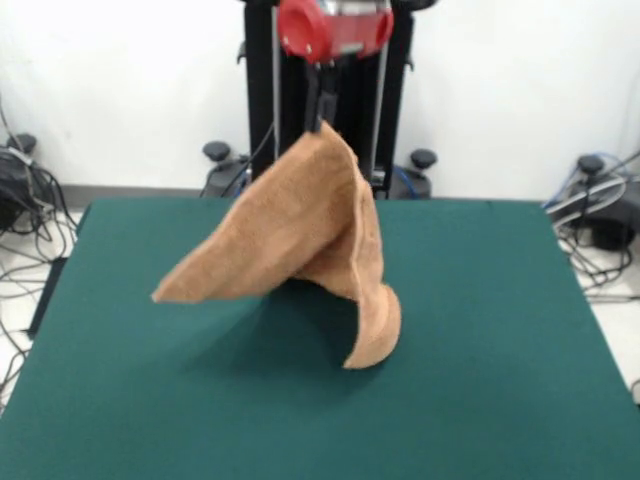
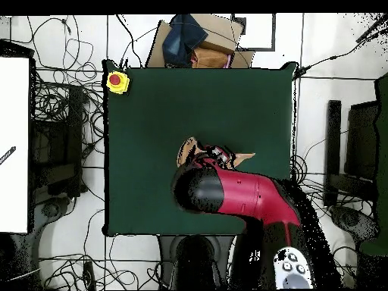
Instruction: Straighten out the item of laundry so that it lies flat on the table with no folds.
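One peach-orange towel (image 1: 300, 225), hanging from the hand (image 1: 322, 122). One hand, on one red and black arm (image 2: 242, 195). One dark green worktop (image 1: 480, 330) below the hand. One yellow box with a red button (image 2: 117, 82), on a worktop corner well away from the hand.

The red and black arm (image 2: 239, 195) is stretched over the dark green table (image 2: 151, 114); peach towel (image 2: 186, 151) edges are seen beside it; a yellow box with a red button (image 2: 117, 82) is set at one corner.
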You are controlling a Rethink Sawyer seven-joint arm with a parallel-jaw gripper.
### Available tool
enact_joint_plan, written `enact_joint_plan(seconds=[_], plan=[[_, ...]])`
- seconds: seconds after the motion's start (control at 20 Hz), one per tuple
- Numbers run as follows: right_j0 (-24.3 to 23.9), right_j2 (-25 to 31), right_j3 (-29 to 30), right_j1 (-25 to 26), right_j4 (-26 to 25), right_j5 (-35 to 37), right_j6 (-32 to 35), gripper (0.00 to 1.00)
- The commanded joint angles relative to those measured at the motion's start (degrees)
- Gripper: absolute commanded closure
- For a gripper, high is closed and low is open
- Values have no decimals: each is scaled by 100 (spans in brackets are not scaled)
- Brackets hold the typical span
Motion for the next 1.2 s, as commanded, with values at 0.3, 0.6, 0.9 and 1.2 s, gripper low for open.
enact_joint_plan(seconds=[0.3,0.6,0.9,1.2], plan=[[-7,262,418,159,-413,-116,760,100],[97,150,342,244,-502,-150,861,100],[469,-130,237,176,-478,-167,1254,100],[-75,253,647,-537,-213,349,582,100]])
